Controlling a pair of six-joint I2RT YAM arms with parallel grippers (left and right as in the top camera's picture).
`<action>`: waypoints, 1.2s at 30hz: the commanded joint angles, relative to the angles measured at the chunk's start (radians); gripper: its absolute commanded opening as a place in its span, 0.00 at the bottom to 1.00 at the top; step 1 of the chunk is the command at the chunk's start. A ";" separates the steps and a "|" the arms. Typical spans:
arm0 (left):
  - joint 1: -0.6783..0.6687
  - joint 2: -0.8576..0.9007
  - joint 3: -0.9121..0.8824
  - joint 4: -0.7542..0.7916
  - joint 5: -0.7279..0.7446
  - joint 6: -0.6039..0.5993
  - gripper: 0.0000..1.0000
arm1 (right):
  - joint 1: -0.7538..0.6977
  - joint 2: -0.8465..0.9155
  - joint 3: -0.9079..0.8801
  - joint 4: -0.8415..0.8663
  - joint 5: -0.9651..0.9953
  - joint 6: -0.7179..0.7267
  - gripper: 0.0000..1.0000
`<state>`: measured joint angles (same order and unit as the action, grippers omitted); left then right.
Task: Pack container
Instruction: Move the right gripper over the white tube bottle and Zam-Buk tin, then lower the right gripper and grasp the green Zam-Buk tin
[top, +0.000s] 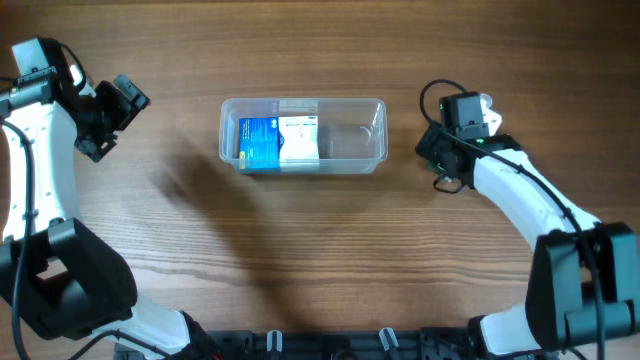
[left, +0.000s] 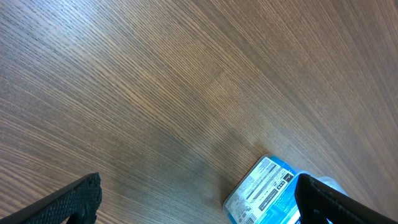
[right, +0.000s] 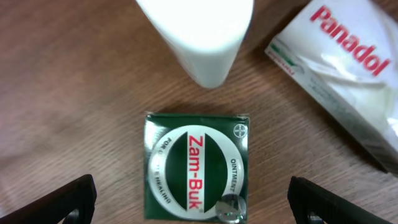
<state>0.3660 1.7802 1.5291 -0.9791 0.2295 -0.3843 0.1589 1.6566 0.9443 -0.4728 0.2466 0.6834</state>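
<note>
The clear plastic container (top: 372, 112) lies in the middle of the table. A blue box (top: 259, 142) and a white box (top: 299, 139) lie in its left half. Another blue item shows in the left wrist view (left: 264, 190). My left gripper (top: 105, 115) (left: 199, 208) is open and empty above bare table, left of the container. My right gripper (top: 440, 160) (right: 196, 208) is open, just right of the container. Its fingers stand on either side of a green Zam-Buk box (right: 196, 165) without touching it.
A white bottle (right: 199, 37) lies just beyond the Zam-Buk box. A white Panadol box (right: 348, 74) lies to its right. In the overhead view the right arm hides most of these.
</note>
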 joint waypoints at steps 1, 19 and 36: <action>0.003 -0.015 0.016 0.003 -0.006 -0.013 1.00 | -0.002 0.056 -0.022 0.019 0.005 -0.015 1.00; 0.003 -0.015 0.016 0.003 -0.006 -0.013 1.00 | -0.002 0.146 -0.022 0.073 0.022 -0.179 0.80; 0.003 -0.015 0.016 0.003 -0.006 -0.013 1.00 | -0.001 0.140 -0.021 0.061 -0.051 -0.253 0.63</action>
<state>0.3660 1.7802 1.5291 -0.9787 0.2291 -0.3843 0.1589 1.7767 0.9337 -0.4023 0.2577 0.4873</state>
